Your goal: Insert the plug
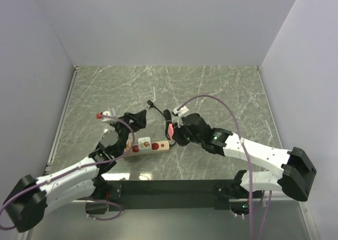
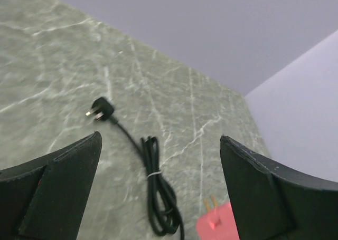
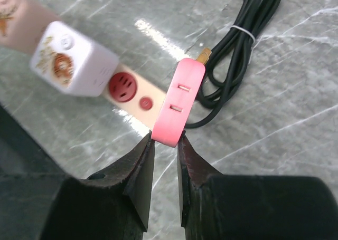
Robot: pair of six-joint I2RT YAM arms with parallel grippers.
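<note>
My right gripper (image 3: 165, 137) is shut on the lower end of a pink plug (image 3: 178, 100), whose brass prongs point away from the camera. It holds the plug near the right end of a beige power strip (image 3: 138, 95) with red sockets. In the top view the plug (image 1: 170, 129) hangs just behind the strip's right end, with the right gripper (image 1: 174, 135) beside it. My left gripper (image 1: 133, 125) is open and empty by the strip's left end. In the left wrist view the open left gripper (image 2: 161, 145) frames the pink plug (image 2: 217, 224) at the lower right.
A white adapter (image 3: 71, 60) sits plugged into the strip's middle. A bundled black cable (image 1: 167, 116) with a black plug (image 2: 100, 109) lies on the marble table just behind the strip. White walls enclose the table on three sides.
</note>
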